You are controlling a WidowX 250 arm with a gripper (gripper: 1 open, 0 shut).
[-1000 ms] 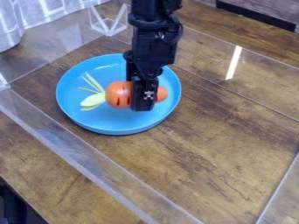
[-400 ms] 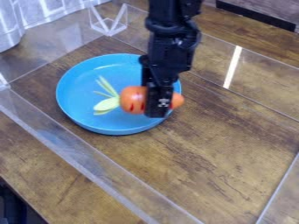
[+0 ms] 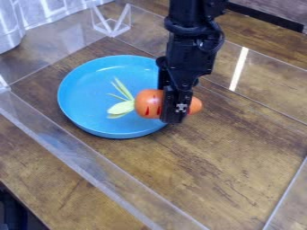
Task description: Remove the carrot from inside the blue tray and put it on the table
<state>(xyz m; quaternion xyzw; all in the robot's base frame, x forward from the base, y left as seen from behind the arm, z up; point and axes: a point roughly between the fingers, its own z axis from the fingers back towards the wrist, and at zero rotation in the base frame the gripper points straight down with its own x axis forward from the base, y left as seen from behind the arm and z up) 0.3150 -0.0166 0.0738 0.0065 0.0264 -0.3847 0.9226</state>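
Brown wood counter [image 3: 234,148], w/ blue tray [image 3: 74,101] on it; black tool [image 3: 168,110] closed on orange carrot [image 3: 146,102] at tray's right rim, prob. gripped mid-body for a firm carry out, leaves over tray. Tool hides carrot's middle; gap betw. carrot & rim unclear.

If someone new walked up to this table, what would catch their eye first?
Probably the vivid blue tray, lying left of the picture's center on the dark wooden table. Against it, the orange carrot stands out at the tray's right side, gripped in the black pincer, its pale leaves pointing left over the blue.
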